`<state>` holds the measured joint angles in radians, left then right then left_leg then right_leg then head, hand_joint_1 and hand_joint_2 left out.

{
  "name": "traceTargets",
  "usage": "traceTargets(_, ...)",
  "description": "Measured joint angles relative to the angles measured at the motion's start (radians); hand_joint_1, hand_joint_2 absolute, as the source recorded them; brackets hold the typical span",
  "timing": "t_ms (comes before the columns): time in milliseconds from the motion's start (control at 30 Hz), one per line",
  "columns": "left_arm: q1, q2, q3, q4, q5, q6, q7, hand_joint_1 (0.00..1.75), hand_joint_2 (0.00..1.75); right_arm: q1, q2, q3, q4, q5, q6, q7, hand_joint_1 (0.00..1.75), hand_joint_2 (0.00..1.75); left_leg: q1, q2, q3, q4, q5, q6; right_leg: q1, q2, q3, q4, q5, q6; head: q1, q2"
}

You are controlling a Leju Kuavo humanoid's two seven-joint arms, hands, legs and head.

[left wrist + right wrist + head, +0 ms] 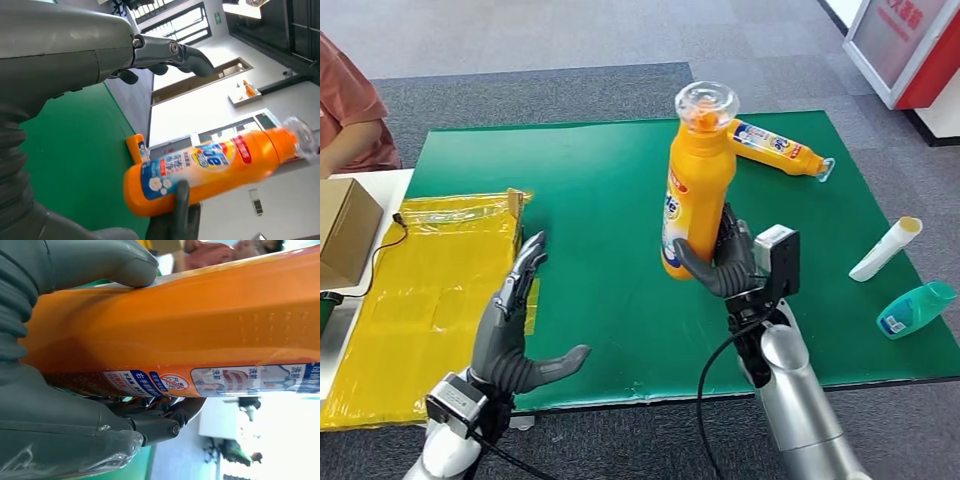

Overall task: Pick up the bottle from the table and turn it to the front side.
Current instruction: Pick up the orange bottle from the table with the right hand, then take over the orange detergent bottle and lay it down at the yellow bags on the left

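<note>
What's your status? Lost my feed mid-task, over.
Right hand grips orange bottle, lifted upright over green mat. Left hand open, holding nothing. Second orange bottle lies beyond, nothing blocking.

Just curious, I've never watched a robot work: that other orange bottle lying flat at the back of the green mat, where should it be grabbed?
Around the middle of the lying bottle, from above: the body is widest there, and the capped neck is narrow.

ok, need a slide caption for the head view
Right hand holds the orange bottle upright above the green mat; left hand open beside it.
</note>
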<state>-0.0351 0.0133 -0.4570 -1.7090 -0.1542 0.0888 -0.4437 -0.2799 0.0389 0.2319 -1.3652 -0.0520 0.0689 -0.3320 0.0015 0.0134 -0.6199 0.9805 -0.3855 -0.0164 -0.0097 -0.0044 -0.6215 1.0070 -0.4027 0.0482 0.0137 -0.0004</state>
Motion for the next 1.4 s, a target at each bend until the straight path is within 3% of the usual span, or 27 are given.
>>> traceTargets(200,-0.005,0.007,0.023,-0.012,0.142,-0.099,0.004,0.0,1.75,0.09,0.007,0.006,-0.102,0.145,-0.154,-0.102,1.75,1.75,0.0,0.0,0.0,0.0,0.0,0.0,0.0,0.0,0.0,0.0,0.0,0.0,0.0,0.0)
traceTargets(500,-0.07,0.007,0.037,-0.012,0.361,-0.274,0.044,0.0,1.75,0.154,0.044,0.068,-0.155,0.353,-0.322,-0.187,1.75,1.75,0.0,0.0,0.0,0.0,0.0,0.0,0.0,0.0,0.0,0.0,0.0,0.0,0.0,0.0)
traceTargets(733,-0.096,0.004,0.037,-0.012,0.477,-0.357,0.081,0.0,1.75,0.161,0.055,0.103,-0.154,0.474,-0.42,-0.208,1.75,1.75,0.0,0.0,0.0,0.0,0.0,0.0,0.0,0.0,0.0,0.0,0.0,0.0,0.0,0.0)
traceTargets(867,-0.128,0.001,0.003,-0.026,0.539,-0.421,0.107,0.0,1.75,0.161,0.055,0.155,-0.138,0.641,-0.57,-0.21,1.75,1.75,0.0,0.0,0.0,0.0,0.0,0.0,0.0,0.0,0.0,0.0,0.0,0.0,0.0,0.0)
traceTargets(1400,-0.187,0.004,-0.038,-0.029,0.491,-0.382,0.126,0.0,1.75,0.162,0.055,0.276,-0.146,0.837,-0.682,-0.183,1.75,1.75,0.0,0.0,0.0,0.0,0.0,0.0,0.0,0.0,-0.001,0.0,0.0,0.0,0.0,0.0)
